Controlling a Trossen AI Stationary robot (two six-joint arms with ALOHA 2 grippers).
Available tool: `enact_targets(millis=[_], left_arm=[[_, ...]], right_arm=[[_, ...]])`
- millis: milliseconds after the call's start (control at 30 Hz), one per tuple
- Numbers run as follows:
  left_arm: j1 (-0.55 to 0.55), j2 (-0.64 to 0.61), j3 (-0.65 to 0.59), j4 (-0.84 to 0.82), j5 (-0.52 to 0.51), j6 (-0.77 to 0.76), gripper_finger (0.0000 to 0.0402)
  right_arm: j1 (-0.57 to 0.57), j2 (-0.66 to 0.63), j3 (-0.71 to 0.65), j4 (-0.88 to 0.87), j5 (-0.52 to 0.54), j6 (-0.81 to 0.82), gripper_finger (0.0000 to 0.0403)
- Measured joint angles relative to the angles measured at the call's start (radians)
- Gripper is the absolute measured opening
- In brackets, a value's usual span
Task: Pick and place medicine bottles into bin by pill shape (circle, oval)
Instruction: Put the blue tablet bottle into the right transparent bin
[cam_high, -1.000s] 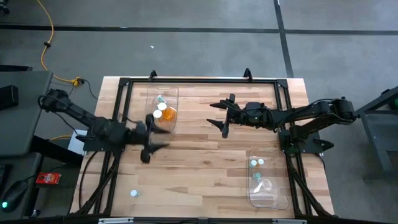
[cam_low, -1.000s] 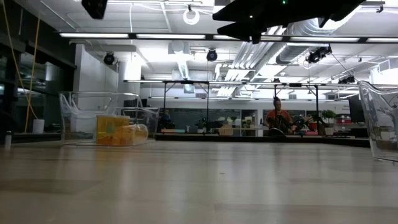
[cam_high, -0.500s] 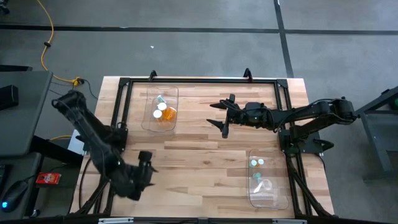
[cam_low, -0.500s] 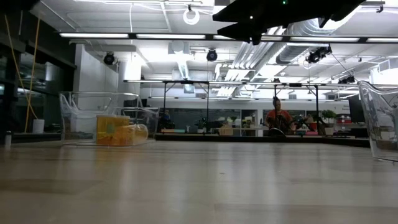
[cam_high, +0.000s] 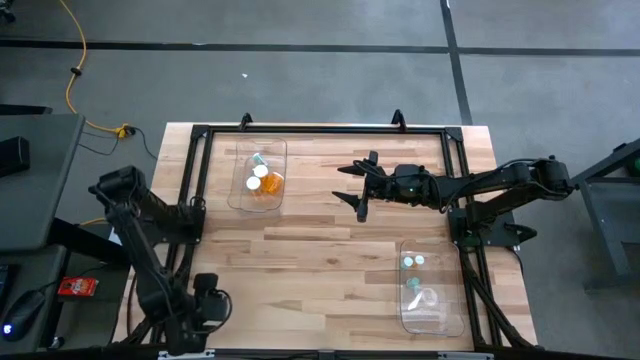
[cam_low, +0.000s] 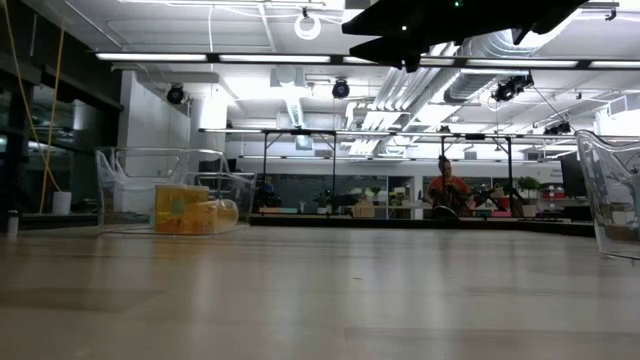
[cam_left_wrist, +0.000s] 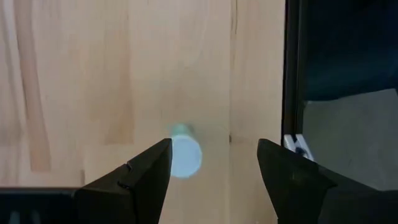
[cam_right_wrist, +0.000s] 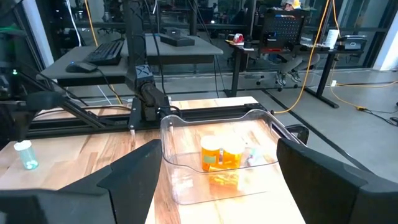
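Most bottles already sit in the two clear bins: amber ones in the far bin (cam_high: 259, 175), pale ones in the near bin (cam_high: 430, 285). One pale bottle (cam_left_wrist: 185, 154) seems to remain on the surface (cam_high: 330, 250), under the left pincer (cam_left_wrist: 211, 168), open and empty. The right pincer (cam_high: 358, 187) waits, open wide.

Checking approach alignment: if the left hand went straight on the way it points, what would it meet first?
Most likely the pale bottle standing on the table, roughly between the left hand's open fingers, though slightly off-centre. Depth is unclear.
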Motion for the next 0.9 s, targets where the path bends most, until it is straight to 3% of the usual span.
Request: enact_targets(millis=[233,900], left_arm=[[-0.025,0.03,0.0,-0.041,-0.068,-0.03,0.0224],[-0.028,0.115,0.0,-0.055,-0.008,0.023,0.0209]], right_arm=[[0.0,0.0,0.0,0.0,0.0,-0.002,0.0312],[0.0,0.0,0.0,0.001,0.0,-0.003,0.0312]])
